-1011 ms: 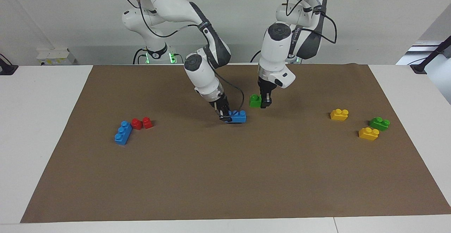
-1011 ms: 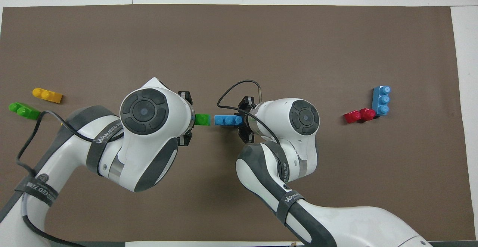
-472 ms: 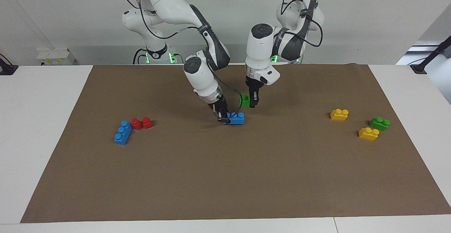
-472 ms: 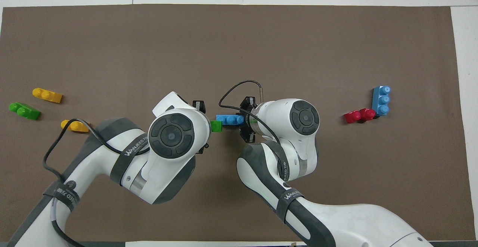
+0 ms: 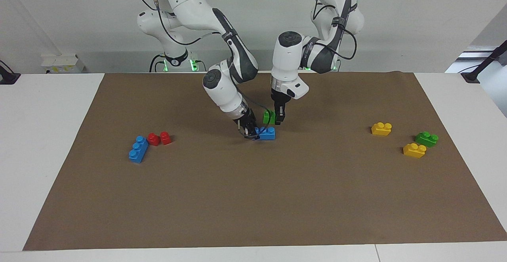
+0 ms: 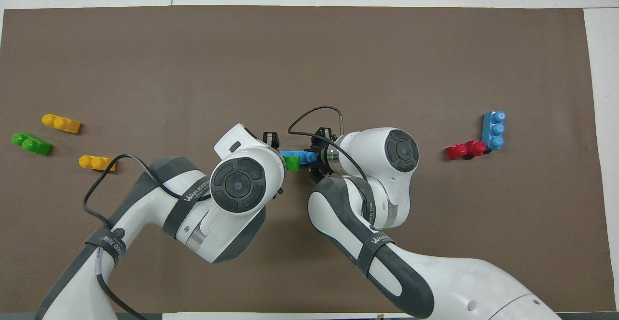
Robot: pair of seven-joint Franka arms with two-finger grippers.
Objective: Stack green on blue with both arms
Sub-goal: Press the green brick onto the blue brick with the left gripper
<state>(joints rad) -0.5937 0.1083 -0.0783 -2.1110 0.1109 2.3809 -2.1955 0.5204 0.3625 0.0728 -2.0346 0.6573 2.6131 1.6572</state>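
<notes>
Brown matte paper (image 5: 253,198) lies bare beneath both grippers. 1 small green 2-stud plastic brick (image 5: 269,116) is gripped by the left gripper (image 5: 279,118) above the long blue 3-stud plastic brick (image 5: 266,133), itself clamped on the paper by the right gripper (image 5: 249,131).

Held brick (image 5: 269,116) hangs just above the long brick (image 5: 266,133) on the mat (image 5: 253,198).
</notes>
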